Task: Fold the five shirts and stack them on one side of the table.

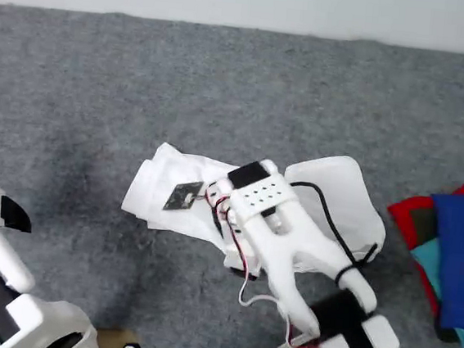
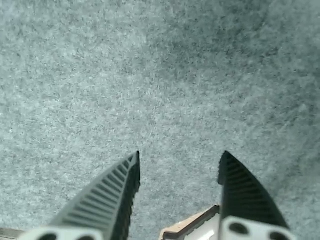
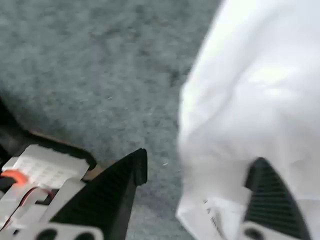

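Right hand (image 3: 200, 159) spread wide, seemingly touching the white shirt (image 3: 250, 85); left hand (image 2: 180, 156) parted above grey table (image 2: 150, 70).

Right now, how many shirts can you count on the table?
5: a white shirt in the middle; a red shirt, a dark olive shirt, a teal shirt and a blue shirt piled on the right side. More may be hidden beneath them.

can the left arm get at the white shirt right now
Probably yes: bare carpet lies between the open left gripper and the white shirt, though the right arm covers its middle.
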Available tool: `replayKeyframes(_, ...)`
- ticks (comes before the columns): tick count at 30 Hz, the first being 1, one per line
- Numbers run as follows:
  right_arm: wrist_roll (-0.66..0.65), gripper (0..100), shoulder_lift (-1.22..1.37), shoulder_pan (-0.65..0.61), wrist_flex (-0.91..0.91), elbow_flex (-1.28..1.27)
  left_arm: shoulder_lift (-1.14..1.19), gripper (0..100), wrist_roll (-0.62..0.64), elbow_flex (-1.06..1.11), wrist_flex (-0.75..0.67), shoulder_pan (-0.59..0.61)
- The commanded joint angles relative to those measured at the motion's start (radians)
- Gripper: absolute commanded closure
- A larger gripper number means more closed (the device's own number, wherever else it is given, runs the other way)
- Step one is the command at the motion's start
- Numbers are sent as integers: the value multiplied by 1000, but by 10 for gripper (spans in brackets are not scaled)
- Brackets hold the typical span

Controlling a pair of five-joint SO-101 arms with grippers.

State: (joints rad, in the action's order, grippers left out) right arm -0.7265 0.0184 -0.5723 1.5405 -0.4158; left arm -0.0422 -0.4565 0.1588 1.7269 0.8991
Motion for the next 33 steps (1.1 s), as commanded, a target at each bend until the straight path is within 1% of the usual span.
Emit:
replayKeyframes(1,-11,906,41,62,-99,31,-44,761,-6,-4,26,-5)
replayKeyframes(3,-11,996,64,91,-120,55,-44,761,-6,-4,26,-5)
replayKeyframes(5,-11,976,70,110,-101,81,-44,761,-8,-4,26,-3)
replayKeyframes(6,-15,988,70,116,-81,95,-44,761,-8,-4,26,-3)
replayKeyframes(11,-20,988,68,117,74,160,-43,761,-8,-4,26,-3)
replayKeyframes(16,-150,988,27,116,254,175,-43,761,-8,-4,26,-2)
replayKeyframes(17,-178,988,-2,124,262,166,-43,761,-8,-4,26,-2)
replayKeyframes(19,-221,988,-88,137,260,114,-43,761,-8,-4,26,-2)
replayKeyframes(21,-295,988,-182,134,259,29,-43,761,-9,-4,26,-2)
replayKeyframes(24,-382,988,-302,101,260,-186,-41,761,-9,-4,26,-6)
replayKeyframes(26,-407,988,-367,62,260,-336,-38,761,-9,-4,26,-8)
replayKeyframes(27,-408,988,-403,44,260,-397,-37,761,-9,-4,26,-8)
replayKeyframes(28,-407,988,-433,41,259,-404,-37,761,-9,-4,26,-8)
replayKeyframes(33,-305,987,-588,90,259,-325,-37,761,-9,-2,26,-8)
